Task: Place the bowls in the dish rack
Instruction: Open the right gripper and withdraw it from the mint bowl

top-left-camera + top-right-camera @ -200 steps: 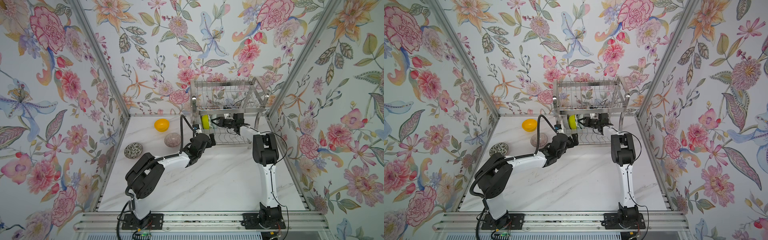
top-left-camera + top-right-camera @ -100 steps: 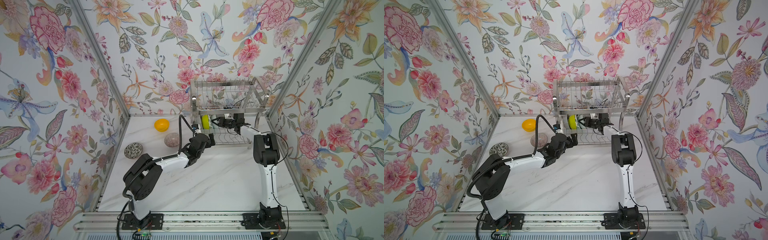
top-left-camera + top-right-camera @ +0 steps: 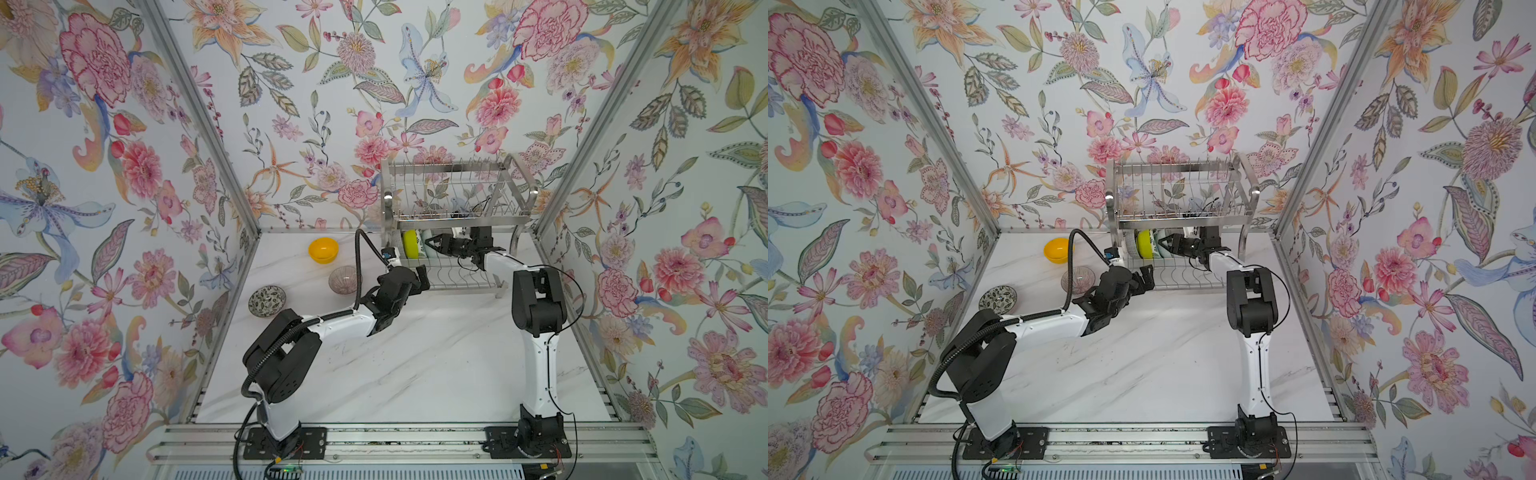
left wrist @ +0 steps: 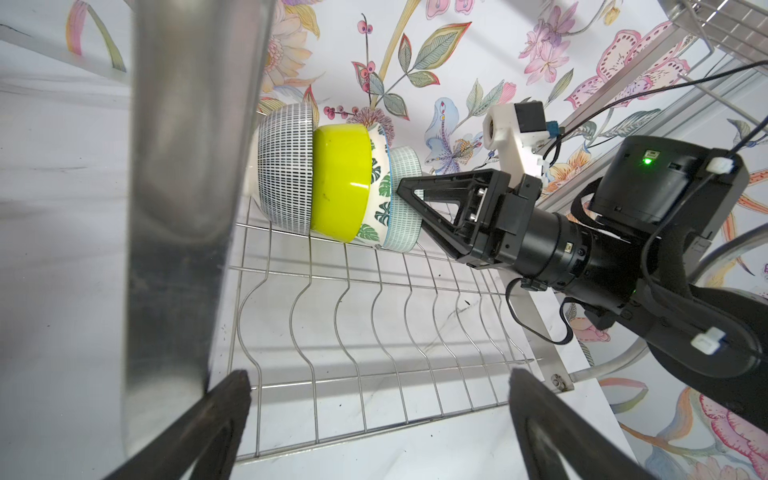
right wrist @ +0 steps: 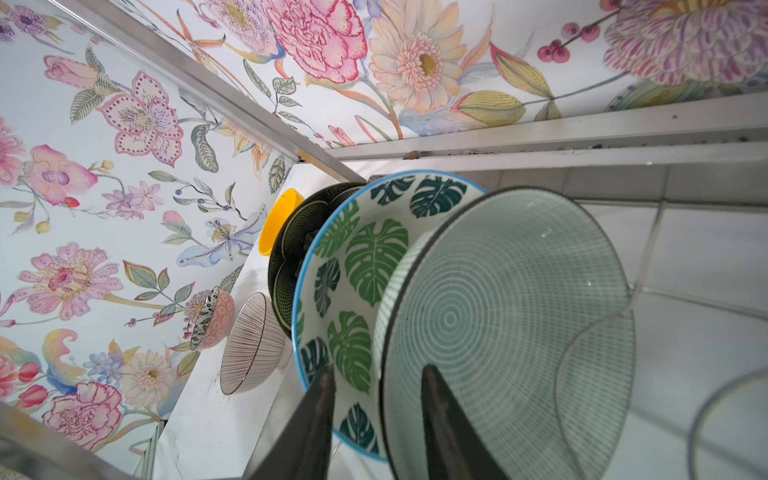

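Right gripper [image 5: 379, 370] jaws have parted, straddling the pale green bowl [image 5: 507, 324] rim; bowl stands released in the dish rack [image 4: 187, 166]; three remain outside.

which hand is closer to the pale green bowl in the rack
Right. The right hand straddles the rim of the pale green bowl, one finger inside, one outside. The left hand hangs open at the front edge of the dish rack, short of the bowl.
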